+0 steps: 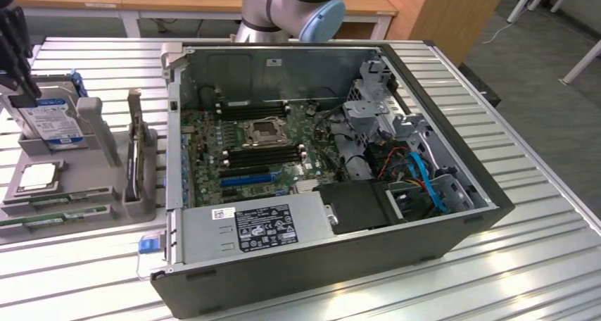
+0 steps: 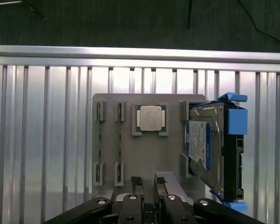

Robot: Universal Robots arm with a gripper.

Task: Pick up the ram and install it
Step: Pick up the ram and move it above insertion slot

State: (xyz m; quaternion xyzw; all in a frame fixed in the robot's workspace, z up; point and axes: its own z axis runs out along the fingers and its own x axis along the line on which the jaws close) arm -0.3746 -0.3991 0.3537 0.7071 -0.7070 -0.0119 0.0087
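Two ram sticks (image 2: 99, 142) edge-up in the fixture (image 2: 149, 154) beside the CPU (image 2: 149, 117) — likely light, stiff, fragile; pinch faces mid-length. Gripper (image 2: 148, 180) empty — jaws apart.

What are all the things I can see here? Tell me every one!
ram sticks: two, green, on edge in the holder's slots
processor chip: one, silver, between the ram sticks and the hard drive
hard drive: one, blue-white label, upright at the holder's end
holder: one, grey, on the table beside the computer case
computer case: one, dark grey, open
table: one, silvery slats
robot arm: one, grey, blue cap, beyond the case
gripper: one, black, open, empty, over the holder's edge
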